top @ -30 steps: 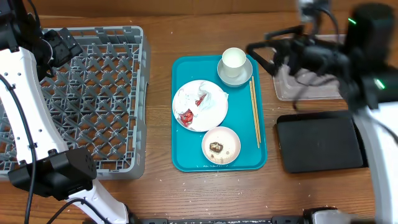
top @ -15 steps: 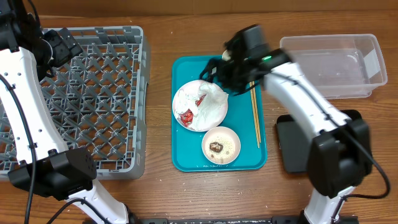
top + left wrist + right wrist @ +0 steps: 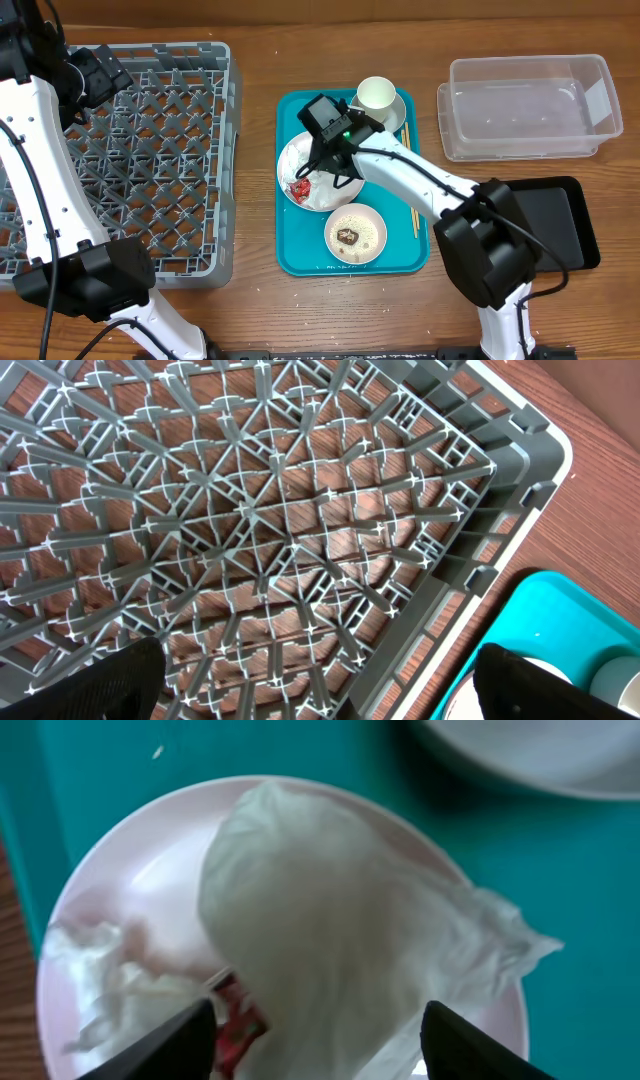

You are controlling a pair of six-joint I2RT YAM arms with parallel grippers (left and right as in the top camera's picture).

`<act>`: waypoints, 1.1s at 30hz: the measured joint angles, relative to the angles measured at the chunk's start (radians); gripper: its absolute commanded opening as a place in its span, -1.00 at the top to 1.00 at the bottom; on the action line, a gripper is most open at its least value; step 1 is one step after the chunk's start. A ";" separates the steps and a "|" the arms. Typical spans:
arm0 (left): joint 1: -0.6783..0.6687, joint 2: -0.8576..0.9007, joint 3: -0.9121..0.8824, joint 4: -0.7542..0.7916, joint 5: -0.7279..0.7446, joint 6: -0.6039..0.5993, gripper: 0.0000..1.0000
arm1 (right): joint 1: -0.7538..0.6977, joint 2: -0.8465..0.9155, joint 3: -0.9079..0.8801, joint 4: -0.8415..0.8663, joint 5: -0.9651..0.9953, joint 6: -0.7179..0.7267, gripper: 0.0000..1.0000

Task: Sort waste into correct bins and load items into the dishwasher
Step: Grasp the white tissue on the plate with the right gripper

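- Overhead, against a second earlier: found the right gripper (image 3: 325, 172) gone from beside the clear tub (image 3: 525, 105) and down over the large plate (image 3: 290, 160) on the teal tray (image 3: 300, 245); found the left arm as before.
- Same view: saw the clear tub and the black tray (image 3: 545, 225) both empty on the bench (image 3: 260, 300), right of the teal tray; saw the dish rack (image 3: 225, 150) at left unloaded.
- Counted on the teal tray: cup (image 3: 375, 93) on its saucer (image 3: 398, 115), small dish (image 3: 365, 235) with a brown bit (image 3: 347, 237), chopsticks (image 3: 414, 215) partly under the arm.
- Left wrist: found the left gripper (image 3: 320, 695) spread wide, holding nothing, above the rack's lattice near a corner.
- Right wrist: saw the fingers (image 3: 175, 1045) apart, straddling the crumpled napkin (image 3: 330, 920) on the plate, with the red wrapper (image 3: 238, 1020) just beside the finger at the picture's left; could not tell whether the pads touched paper.
- Judged the step as picking up the napkin, the start of waste sorting; nothing binned or loaded yet.
- Judged the next move as needing a firm pinch on the paper, a lift clear of the plate, then a carry to a bin; risked leaving the wrapper behind.
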 measured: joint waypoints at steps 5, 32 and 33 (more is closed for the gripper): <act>0.000 0.000 0.000 0.000 0.000 0.000 -1.00 | -0.007 -0.001 0.000 -0.002 0.024 0.011 0.27; 0.000 0.000 0.000 0.000 0.000 0.000 -1.00 | -0.074 -0.181 0.217 -0.164 -0.048 -0.010 0.93; 0.000 0.000 0.000 0.000 0.000 0.000 -1.00 | -0.074 -0.180 0.213 -0.163 -0.056 -0.010 0.93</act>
